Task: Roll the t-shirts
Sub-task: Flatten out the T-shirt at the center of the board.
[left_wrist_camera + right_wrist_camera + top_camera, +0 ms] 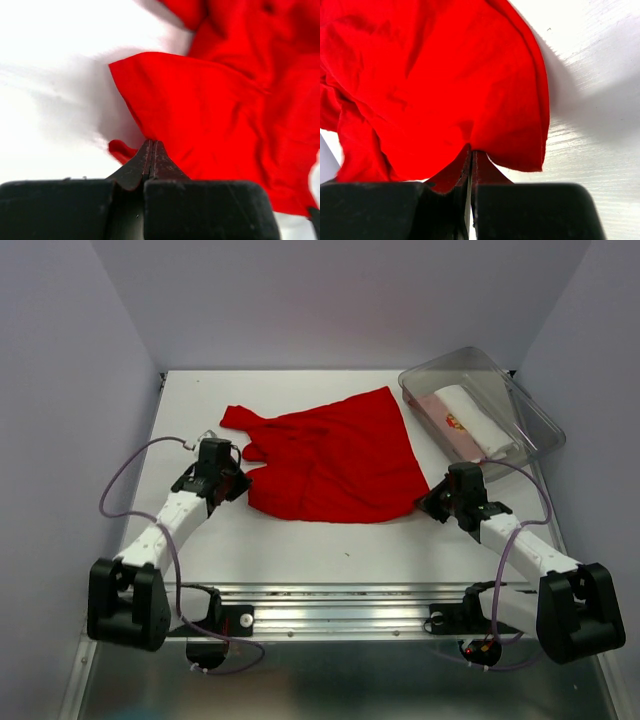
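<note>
A plain red t-shirt (335,455) lies spread and wrinkled across the middle of the white table. My left gripper (240,483) is shut on its near left edge; in the left wrist view the jaws pinch the red t-shirt (225,125) cloth at their tips (152,145). My right gripper (428,502) is shut on the near right corner, and the right wrist view shows the red t-shirt (435,85) bunching up from the closed jaws (471,152). A white roll (478,418) and a pale pink roll (445,425) with red print lie in the bin.
A clear plastic bin (535,420) stands at the back right of the table (300,550). Grey walls close in the left, back and right. A metal rail (340,605) runs along the near edge between the arm bases.
</note>
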Action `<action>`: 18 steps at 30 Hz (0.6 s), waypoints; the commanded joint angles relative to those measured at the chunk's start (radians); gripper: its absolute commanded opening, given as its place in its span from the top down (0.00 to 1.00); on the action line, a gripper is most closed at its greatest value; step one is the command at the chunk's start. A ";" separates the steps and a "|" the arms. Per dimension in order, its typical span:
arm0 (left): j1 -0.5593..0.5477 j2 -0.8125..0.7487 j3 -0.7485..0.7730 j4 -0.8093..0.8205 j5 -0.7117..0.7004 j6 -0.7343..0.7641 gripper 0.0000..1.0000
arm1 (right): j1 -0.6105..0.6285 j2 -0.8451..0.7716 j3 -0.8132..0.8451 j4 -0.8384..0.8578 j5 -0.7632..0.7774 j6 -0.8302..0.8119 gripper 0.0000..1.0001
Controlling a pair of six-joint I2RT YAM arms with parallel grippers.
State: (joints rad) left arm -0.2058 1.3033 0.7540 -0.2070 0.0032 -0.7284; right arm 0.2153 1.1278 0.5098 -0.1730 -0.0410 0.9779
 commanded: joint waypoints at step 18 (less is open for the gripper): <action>-0.055 -0.495 -0.004 -0.269 -0.118 -0.088 0.10 | -0.005 0.030 0.058 0.017 0.010 -0.028 0.99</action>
State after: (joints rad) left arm -0.2565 0.7902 0.6617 -0.4870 -0.0193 -0.8864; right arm 0.2153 1.1797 0.5350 -0.1734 -0.0410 0.9642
